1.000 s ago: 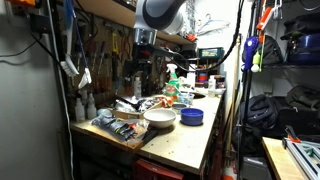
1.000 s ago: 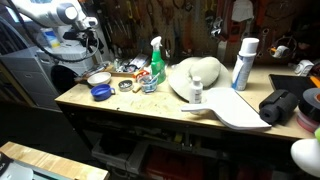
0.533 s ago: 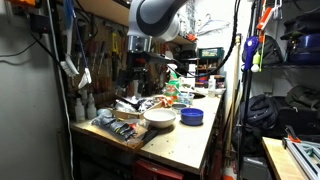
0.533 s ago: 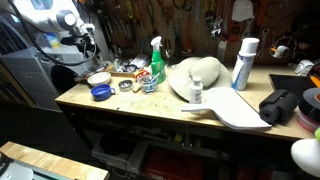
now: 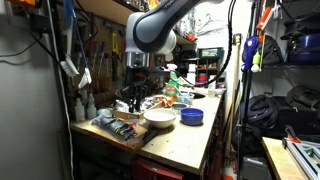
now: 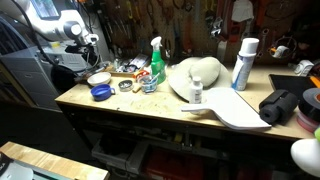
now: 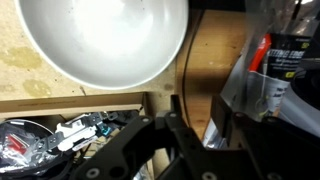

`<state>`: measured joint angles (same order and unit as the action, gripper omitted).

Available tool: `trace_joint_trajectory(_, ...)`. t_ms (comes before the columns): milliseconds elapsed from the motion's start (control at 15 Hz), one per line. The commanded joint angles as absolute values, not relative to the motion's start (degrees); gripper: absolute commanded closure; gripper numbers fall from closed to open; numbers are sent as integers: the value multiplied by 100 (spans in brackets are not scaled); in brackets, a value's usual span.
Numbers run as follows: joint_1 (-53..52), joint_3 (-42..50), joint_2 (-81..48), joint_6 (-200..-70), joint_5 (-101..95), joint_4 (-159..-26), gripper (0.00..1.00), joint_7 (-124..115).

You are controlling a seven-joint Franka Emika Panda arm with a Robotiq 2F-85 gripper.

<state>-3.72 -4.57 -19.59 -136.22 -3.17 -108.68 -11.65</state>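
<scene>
My gripper (image 7: 198, 115) hangs low over the wooden workbench (image 7: 165, 70), just beside the rim of a white bowl (image 7: 100, 40). Its two dark fingers (image 7: 176, 112) stand a narrow gap apart. Bare wood and a sliver of shiny wrap show through the gap, and nothing is gripped. A crinkled clear plastic package (image 7: 275, 70) lies below the right finger. In an exterior view the gripper (image 5: 133, 95) is down behind the white bowl (image 5: 160, 118), with a blue bowl (image 5: 192, 117) to its right. The white bowl (image 6: 98, 78) and blue bowl (image 6: 101, 93) also show at the bench's far left end.
A tray of clutter (image 5: 118, 125) sits at the bench corner by the bowl. A green spray bottle (image 6: 157, 62), a white cap-like shape (image 6: 195, 78), a small bottle (image 6: 196, 93) and a tall white can (image 6: 243, 63) stand along the bench. Tools hang on the wall behind.
The arm has come down from above the bench to just behind the white bowl. Its jaws have narrowed from wide open to a small gap.
</scene>
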Motion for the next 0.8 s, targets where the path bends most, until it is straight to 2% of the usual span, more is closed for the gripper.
trace_joint_trajectory(0, -441, -348, -2370, -13601, -158, -10561, 75, -1113)
trace_joint_trajectory(67, -459, -348, -2460, -13581, -163, -10473, 75, -1099)
trace_joint_trajectory(267, -521, -335, -2710, -13540, -220, -10160, 64, -1097)
trace_joint_trajectory(533, -553, -304, -2954, -13489, -221, -9894, 70, -1097)
trace_joint_trajectory(733, -527, -317, -3111, -13452, -163, -9769, 71, -1062)
